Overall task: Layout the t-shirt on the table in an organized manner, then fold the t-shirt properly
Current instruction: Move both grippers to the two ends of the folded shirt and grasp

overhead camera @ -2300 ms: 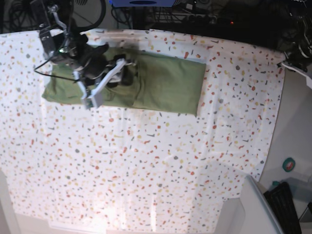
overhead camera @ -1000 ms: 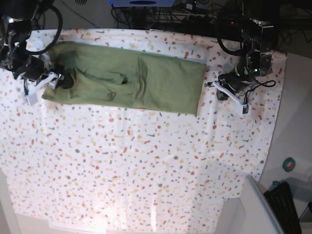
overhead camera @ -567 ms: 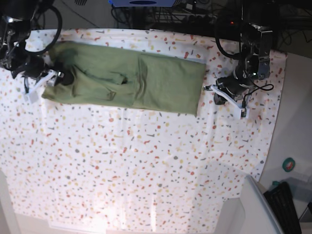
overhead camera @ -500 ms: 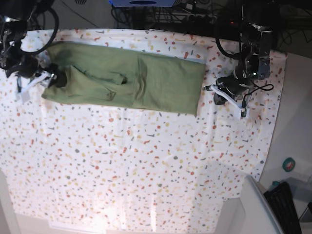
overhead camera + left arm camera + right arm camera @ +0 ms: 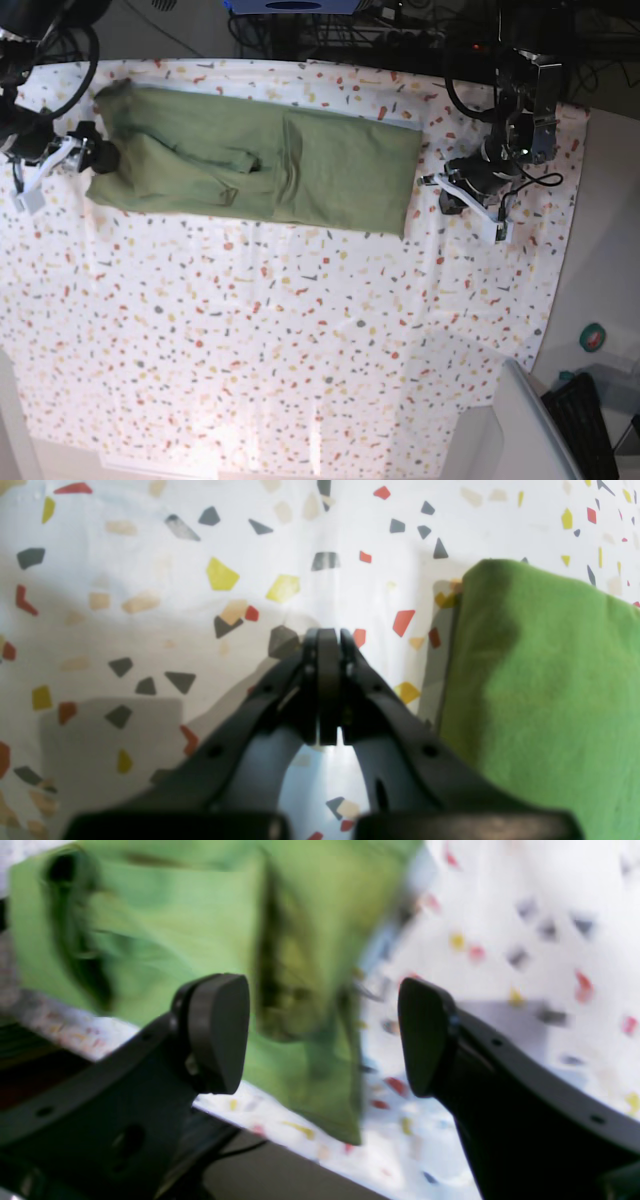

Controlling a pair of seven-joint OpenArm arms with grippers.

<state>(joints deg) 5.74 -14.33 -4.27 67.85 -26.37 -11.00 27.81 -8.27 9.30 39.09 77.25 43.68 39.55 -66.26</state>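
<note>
Near right corner: a pale grey bin edge (image 5: 520, 420), a black ribbed item (image 5: 585, 420) and a small teal disc (image 5: 593, 338) sit beside the table, off the cloth.
Table (image 5: 300, 340): white cloth with red, orange, yellow and grey flecks; it fills most of the base view, with faint creases and a bright glare patch at the near edge.
T-shirt (image 5: 260, 160): olive green, folded into a long band lying left to right on the far part of the table; a sleeve fold shows near its middle.
Left gripper (image 5: 470, 205): jaws pressed together and empty, low over bare cloth just right of the t-shirt's right edge; its wrist view shows that edge (image 5: 545, 690) close beside it, apart from the tips.
Right gripper (image 5: 35, 170): jaws spread wide, nothing held, at the t-shirt's left end; the wrist view is blurred.
Far edge: dark clutter of cables and equipment (image 5: 330, 25) beyond the table.
</note>
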